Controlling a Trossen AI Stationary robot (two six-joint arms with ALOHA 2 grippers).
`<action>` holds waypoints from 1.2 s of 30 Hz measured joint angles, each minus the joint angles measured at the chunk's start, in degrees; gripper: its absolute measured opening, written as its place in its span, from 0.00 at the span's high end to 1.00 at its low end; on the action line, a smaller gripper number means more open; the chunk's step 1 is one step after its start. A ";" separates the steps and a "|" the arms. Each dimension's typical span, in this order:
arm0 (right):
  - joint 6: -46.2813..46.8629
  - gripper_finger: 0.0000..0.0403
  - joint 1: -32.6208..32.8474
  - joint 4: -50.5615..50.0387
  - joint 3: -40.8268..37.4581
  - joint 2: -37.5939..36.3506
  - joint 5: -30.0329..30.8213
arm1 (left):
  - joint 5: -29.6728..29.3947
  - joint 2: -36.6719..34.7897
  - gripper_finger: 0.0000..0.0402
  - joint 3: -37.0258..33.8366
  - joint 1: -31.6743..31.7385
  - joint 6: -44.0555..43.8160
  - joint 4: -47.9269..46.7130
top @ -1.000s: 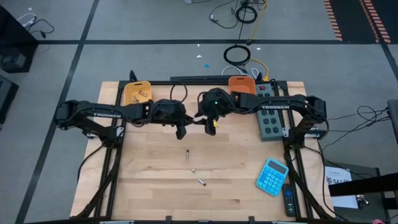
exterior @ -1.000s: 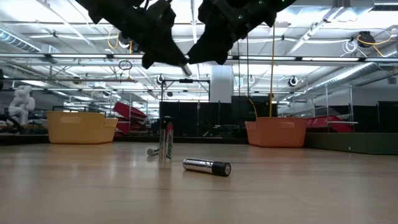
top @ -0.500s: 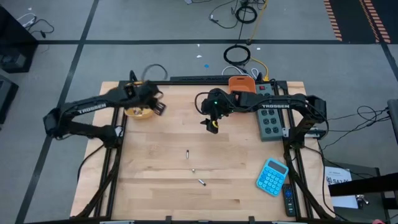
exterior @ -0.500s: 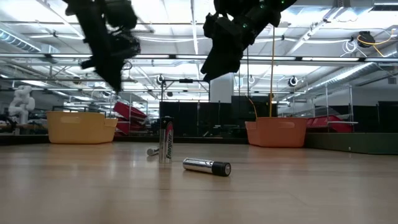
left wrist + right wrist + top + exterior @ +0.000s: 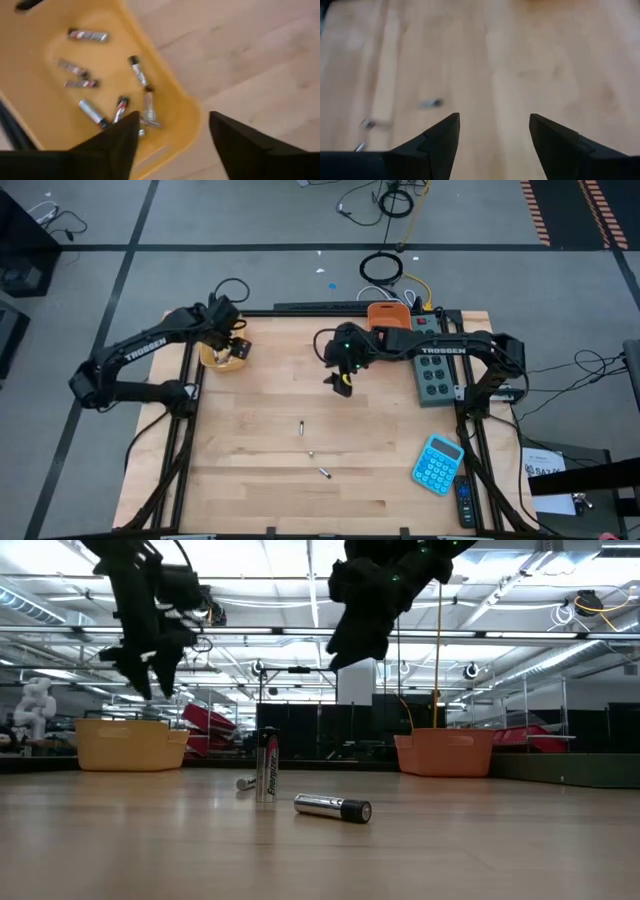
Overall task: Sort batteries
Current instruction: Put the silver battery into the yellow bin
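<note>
Silvery batteries, dark-capped: we count three mid-table, roughly eight more in yellow bin far left. Left gripper spread above bin; right gripper spread, empty, far centre.

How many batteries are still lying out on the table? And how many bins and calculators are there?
Loose batteries: 3
Bins, yellow and orange: 2
Calculator: 1
Total: 6
</note>
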 joint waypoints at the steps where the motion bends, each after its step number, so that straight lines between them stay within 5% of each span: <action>1: -0.03 0.43 0.30 -1.69 -0.02 -0.24 -1.28 | 0.26 -0.63 0.34 0.62 -0.50 0.86 0.44; 7: -9.55 0.43 4.52 -12.64 -0.02 -2.25 -6.89 | 1.84 -5.53 0.32 5.29 -7.52 7.52 4.32; 14: -24.20 0.43 12.55 -15.11 -0.76 -0.50 -8.21 | 2.44 -5.49 0.34 6.31 -26.33 10.50 11.92; 19: -21.87 0.43 14.92 -13.48 -1.95 1.87 -3.02 | -5.77 -2.21 0.34 6.21 -36.32 2.30 15.36; 28: -22.61 0.43 17.63 -10.05 -2.16 2.63 -3.70 | -7.60 7.07 0.34 6.23 -52.58 -5.74 20.87; 36: -19.60 0.43 19.45 -11.71 -2.18 2.61 -3.25 | -7.55 19.72 0.34 6.23 -58.08 -23.41 24.88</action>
